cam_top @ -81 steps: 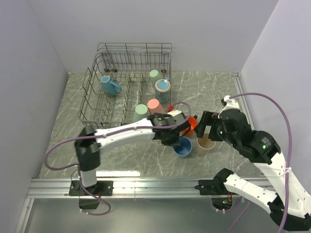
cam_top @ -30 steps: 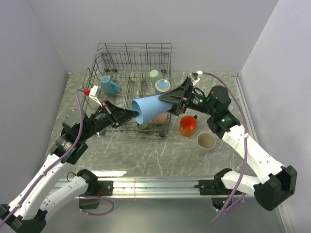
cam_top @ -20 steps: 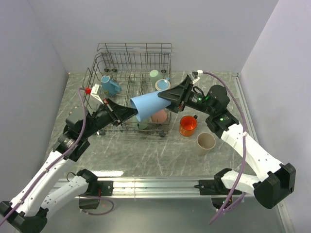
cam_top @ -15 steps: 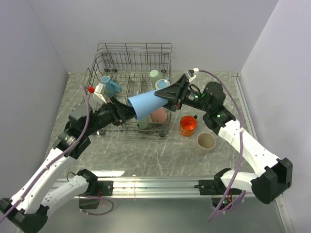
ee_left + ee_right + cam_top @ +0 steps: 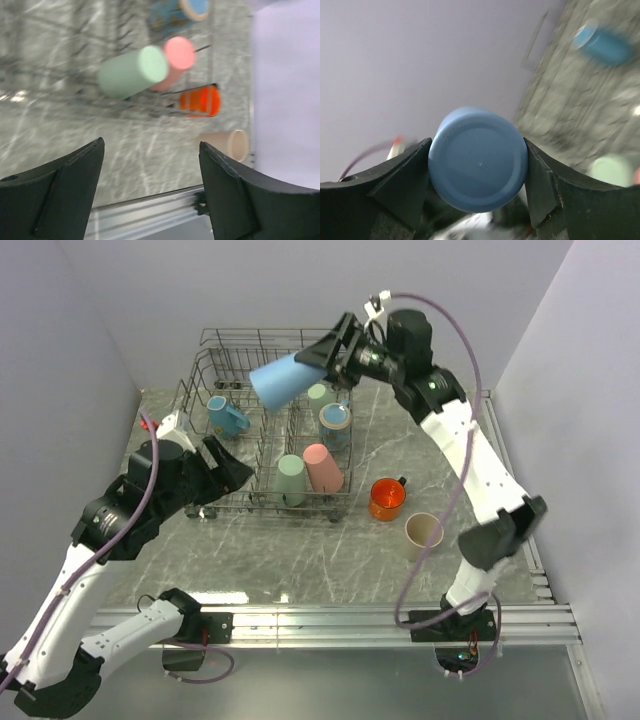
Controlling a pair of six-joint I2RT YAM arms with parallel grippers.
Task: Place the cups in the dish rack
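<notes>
Seen from above, the blue cup (image 5: 288, 380) is held by the right tool (image 5: 333, 357), clamped on it high over the far part of the dish rack (image 5: 186, 435); the left tool (image 5: 226, 468) is spread apart and empty by the rack's near side. At the left wrist, the orange mug (image 5: 199, 100) and beige cup (image 5: 228, 144) are shown on the table (image 5: 125, 150), not yet loaded. At the right wrist, the blue cup's base is seen gripped on both sides. Placing seems in hand: a mouth-down lowering between free tines is called for next.
</notes>
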